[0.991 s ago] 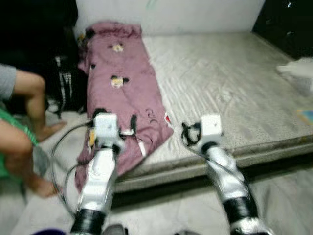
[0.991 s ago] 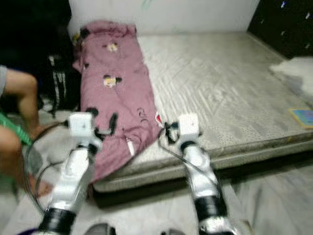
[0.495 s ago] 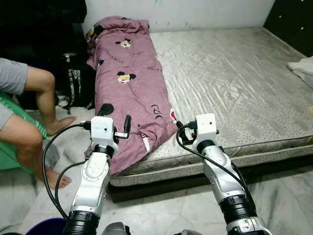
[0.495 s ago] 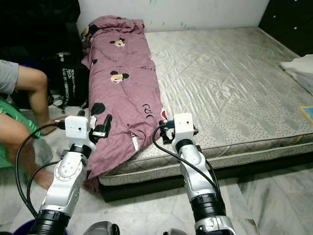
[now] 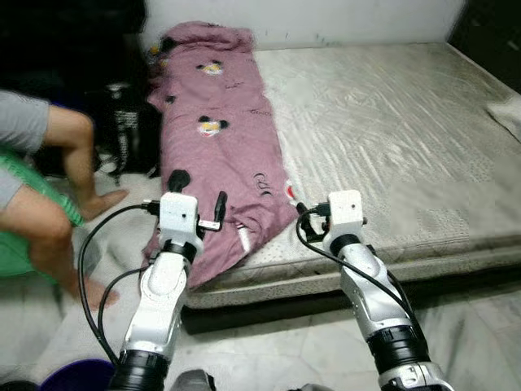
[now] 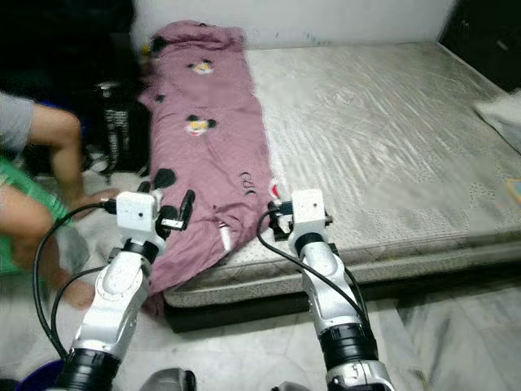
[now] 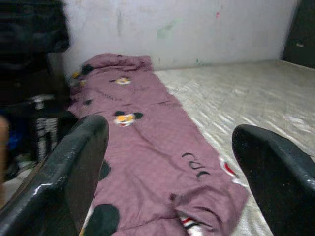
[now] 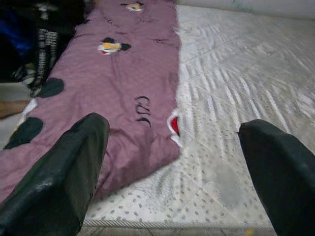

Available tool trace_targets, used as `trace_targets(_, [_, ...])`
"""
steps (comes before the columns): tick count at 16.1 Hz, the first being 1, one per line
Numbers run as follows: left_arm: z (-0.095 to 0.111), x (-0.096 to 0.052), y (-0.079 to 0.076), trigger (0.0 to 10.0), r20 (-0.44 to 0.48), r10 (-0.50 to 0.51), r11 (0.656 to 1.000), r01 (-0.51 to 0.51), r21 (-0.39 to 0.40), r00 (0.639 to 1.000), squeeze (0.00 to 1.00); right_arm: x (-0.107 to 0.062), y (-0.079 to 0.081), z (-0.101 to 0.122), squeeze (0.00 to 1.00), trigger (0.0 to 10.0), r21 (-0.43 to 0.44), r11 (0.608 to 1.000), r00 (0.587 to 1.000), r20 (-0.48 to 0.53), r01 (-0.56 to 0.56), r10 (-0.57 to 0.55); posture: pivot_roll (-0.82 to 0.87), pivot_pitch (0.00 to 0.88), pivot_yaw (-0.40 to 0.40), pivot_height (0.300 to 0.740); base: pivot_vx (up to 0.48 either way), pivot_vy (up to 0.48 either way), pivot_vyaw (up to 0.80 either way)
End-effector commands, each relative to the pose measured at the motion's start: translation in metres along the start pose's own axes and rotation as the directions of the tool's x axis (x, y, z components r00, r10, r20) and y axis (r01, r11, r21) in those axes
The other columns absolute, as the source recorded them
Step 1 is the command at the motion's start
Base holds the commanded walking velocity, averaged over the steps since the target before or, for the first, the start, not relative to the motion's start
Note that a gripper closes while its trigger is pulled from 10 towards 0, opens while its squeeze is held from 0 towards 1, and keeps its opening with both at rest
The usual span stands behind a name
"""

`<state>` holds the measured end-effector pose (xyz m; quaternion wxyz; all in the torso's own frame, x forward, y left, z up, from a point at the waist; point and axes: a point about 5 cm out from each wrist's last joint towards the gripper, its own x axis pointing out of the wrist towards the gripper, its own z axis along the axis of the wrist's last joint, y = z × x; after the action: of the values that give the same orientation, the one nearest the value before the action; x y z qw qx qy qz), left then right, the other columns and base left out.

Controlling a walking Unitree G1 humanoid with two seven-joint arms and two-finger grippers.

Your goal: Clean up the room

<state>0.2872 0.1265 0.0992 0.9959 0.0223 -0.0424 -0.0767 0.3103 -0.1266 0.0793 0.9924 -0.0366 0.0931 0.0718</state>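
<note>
While both tools gape empty, the left tool point(image 5: 218, 213) and right tool point(image 5: 303, 218) hover at the bed point(image 5: 391, 122) edge. The blanket point(image 5: 220, 138) lies at 11 o'clock, its end hanging over the bed's edge; a one-sided pull could drag it onto the floor point(image 5: 277, 350).

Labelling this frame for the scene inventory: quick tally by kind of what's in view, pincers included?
Blankets: 1, mauve blanket with cartoon prints, along the mattress's left edge
Mattresses: 1, bare mattress
Bags: 1, black bag on the floor by the bed
People: 1, seated person
Pincers: 2, left pincer and right pincer, both open
Total: 6
</note>
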Motion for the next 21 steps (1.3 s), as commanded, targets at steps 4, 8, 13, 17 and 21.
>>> trace_targets(4, [-0.0028, -0.0003, 0.0015, 10.0, -0.023, -0.003, 1.000, 0.002, -0.019, 1.000, 0.00, 0.0003, -0.0003, 0.0029, 0.00, 10.0, 0.012, 1.000, 1.000, 0.010, 0.004, -0.004, 0.07, 0.000, -0.019, 0.740, 0.000, 0.098, 0.00])
trace_targets(8, [-0.0038, -0.0002, -0.0004, 10.0, -0.031, -0.012, 0.999, 0.011, -0.033, 0.999, 0.00, 0.0003, -0.0008, 0.0022, 0.00, 10.0, 0.011, 1.000, 1.000, 0.007, 0.007, -0.007, 0.07, 0.000, -0.020, 0.740, 0.000, 0.480, 0.00])
trace_targets(13, [-0.0011, 0.0007, -0.0017, 10.0, -0.011, -0.017, 0.999, 0.016, -0.032, 1.000, 0.00, 0.0006, -0.0012, 0.0015, 0.00, 10.0, 0.007, 1.000, 1.000, 0.003, 0.007, -0.007, 0.07, 0.000, -0.021, 0.740, 0.000, 0.096, 0.00])
trace_targets(17, [-0.0013, 0.0009, -0.0012, 10.0, -0.010, -0.016, 0.999, 0.016, -0.039, 1.000, 0.00, 0.0009, -0.0011, 0.0017, 0.00, 10.0, 0.004, 1.000, 1.000, 0.005, 0.006, -0.006, 0.07, 0.000, -0.022, 0.740, 0.000, 0.000, 0.00])
trace_targets(21, [-0.0008, 0.0000, -0.0016, 10.0, -0.002, -0.024, 0.999, 0.024, -0.046, 1.000, 0.00, 0.0008, -0.0008, 0.0017, 0.00, 10.0, 0.001, 1.000, 1.000, 0.008, 0.002, -0.002, 0.07, 0.000, -0.020, 0.740, 0.000, 0.000, 0.00])
